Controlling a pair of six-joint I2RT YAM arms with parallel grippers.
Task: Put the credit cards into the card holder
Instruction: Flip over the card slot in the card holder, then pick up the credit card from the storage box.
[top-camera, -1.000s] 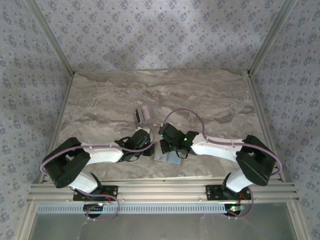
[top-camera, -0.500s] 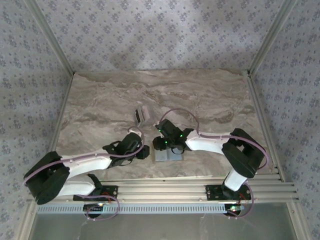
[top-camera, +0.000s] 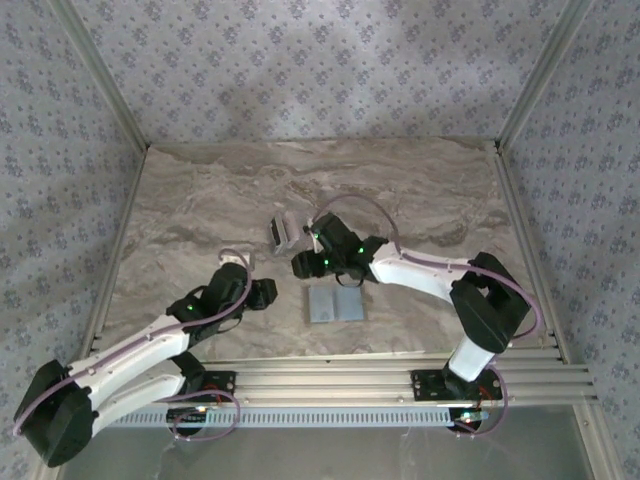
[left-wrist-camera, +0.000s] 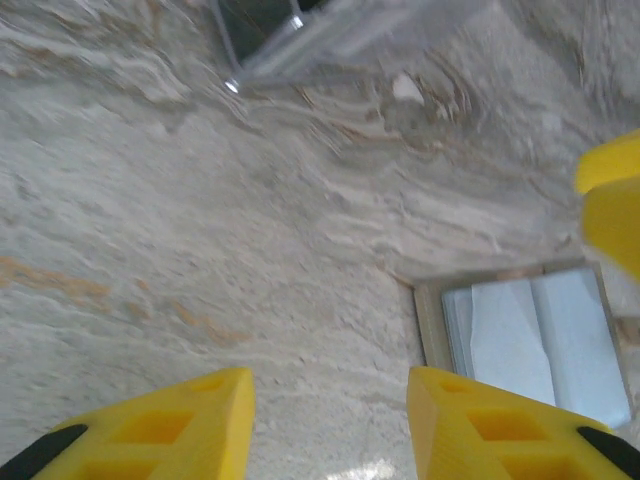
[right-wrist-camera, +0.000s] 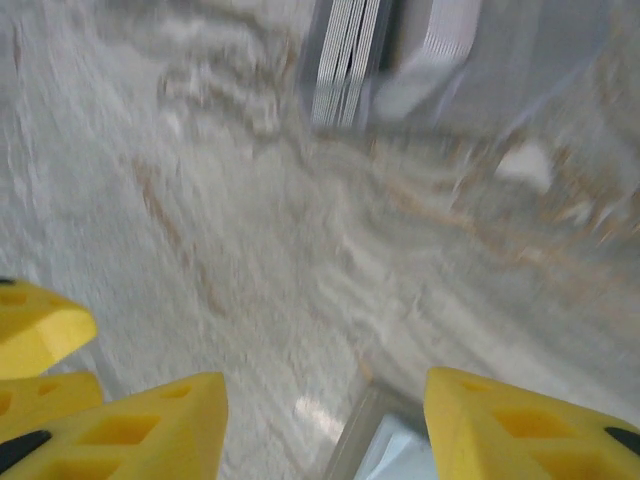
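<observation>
Credit cards (top-camera: 283, 230) sit a little past the middle of the bench (top-camera: 190, 200). They form a small bunch with a dark face on its left and pale ones to the right. They look stood on edge, but I cannot tell what props them.

Sweeping from the left in the top view, my left arm reaches in from about 7 o'clock. The left gripper (top-camera: 266, 293) is over bare marble, roughly 6 o'clock of the cards and 9 o'clock of the card holder (top-camera: 335, 304), apart from both. On the left wrist camera the left gripper (left-wrist-camera: 330, 420) has its jaws apart with only bench between them. There the cards (left-wrist-camera: 290, 35) are a blur at 12 o'clock and the holder (left-wrist-camera: 520, 340) lies at 4 o'clock, a tan rim around pale blue-grey panels. I cannot tell whether those panels are cards.

Next comes the right gripper (top-camera: 300, 264), pointing toward 9 o'clock. It is just beside the cards at their 5 o'clock and near the holder at its 11 o'clock. On the right wrist camera the right gripper (right-wrist-camera: 325, 420) also has its jaws spread and empty. The card edges (right-wrist-camera: 345, 60) show at 12 o'clock, smeared.

Furthest right, the holder lies flat near the bench's near edge, touched by neither gripper.
</observation>
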